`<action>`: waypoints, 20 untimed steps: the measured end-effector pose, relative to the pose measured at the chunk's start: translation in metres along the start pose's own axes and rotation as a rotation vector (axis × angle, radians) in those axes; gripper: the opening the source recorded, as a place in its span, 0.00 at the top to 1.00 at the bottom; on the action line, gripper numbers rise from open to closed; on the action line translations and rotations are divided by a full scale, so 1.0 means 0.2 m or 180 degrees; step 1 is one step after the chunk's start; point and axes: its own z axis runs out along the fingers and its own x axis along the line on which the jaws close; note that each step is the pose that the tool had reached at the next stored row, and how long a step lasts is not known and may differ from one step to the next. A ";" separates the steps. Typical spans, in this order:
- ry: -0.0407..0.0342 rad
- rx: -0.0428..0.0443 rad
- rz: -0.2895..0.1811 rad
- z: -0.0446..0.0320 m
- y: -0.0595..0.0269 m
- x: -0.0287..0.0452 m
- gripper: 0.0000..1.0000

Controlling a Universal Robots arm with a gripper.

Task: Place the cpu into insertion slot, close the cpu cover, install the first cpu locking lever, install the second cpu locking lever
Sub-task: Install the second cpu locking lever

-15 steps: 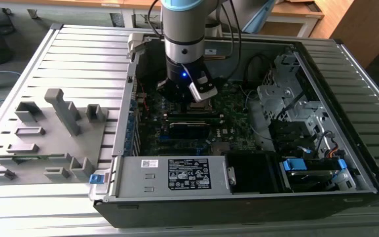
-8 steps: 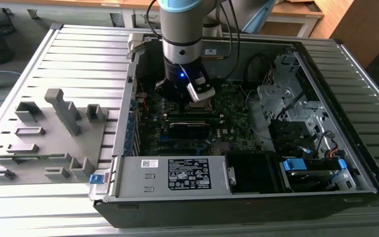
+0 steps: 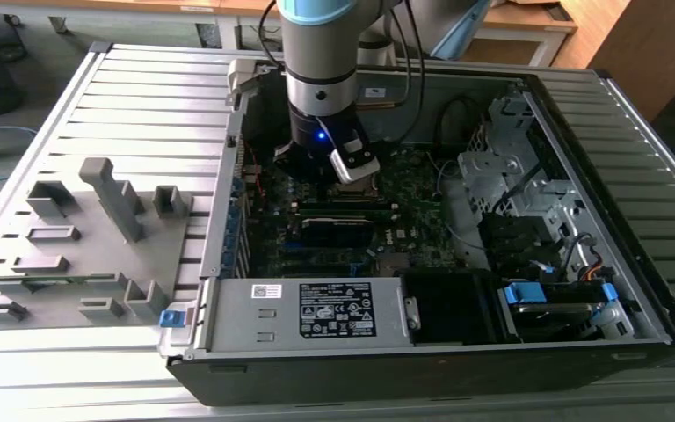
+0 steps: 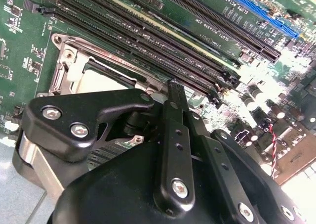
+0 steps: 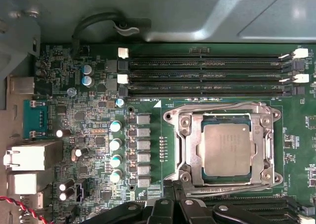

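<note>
Cpu (image 5: 227, 150) seated flat in insertion slot (image 5: 223, 119) on green motherboard (image 5: 148, 184) — cpu cover (image 5: 195, 145) down around it, framing the silver top. Gripper (image 4: 170, 85) poised just above socket's edge beside memory slots (image 4: 148, 41), fingers (image 4: 174, 130) pinched together, nothing between them.
</note>
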 end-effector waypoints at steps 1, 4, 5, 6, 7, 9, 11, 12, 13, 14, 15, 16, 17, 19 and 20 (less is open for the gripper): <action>0.0000 0.0000 0.0000 0.003 0.000 0.002 0.89; 0.0000 -0.0001 0.0000 0.009 0.000 0.005 0.89; 0.0000 -0.0001 0.0000 0.011 0.000 0.005 0.89; 0.0001 0.0000 0.0000 0.014 0.000 0.006 0.89; 0.0001 0.0001 0.0000 0.017 -0.001 0.007 0.89; 0.0000 0.0000 0.0000 0.021 -0.001 0.009 0.89; 0.0000 -0.0001 0.0000 0.022 -0.001 0.010 0.89; 0.0000 -0.0001 0.0000 0.022 -0.001 0.010 0.89; 0.0000 0.0000 0.0000 0.022 -0.001 0.010 0.89; 0.0002 0.0003 0.0000 0.018 0.001 0.010 0.89; 0.0002 0.0003 0.0000 0.013 0.002 0.010 0.89; -0.0003 -0.0006 0.0000 0.010 0.004 0.009 0.89; -0.0006 -0.0011 0.0001 0.007 0.005 0.008 0.89; -0.0003 -0.0002 0.0000 -0.004 0.003 0.010 0.89; -0.0004 -0.0003 0.0000 -0.004 0.003 0.011 0.89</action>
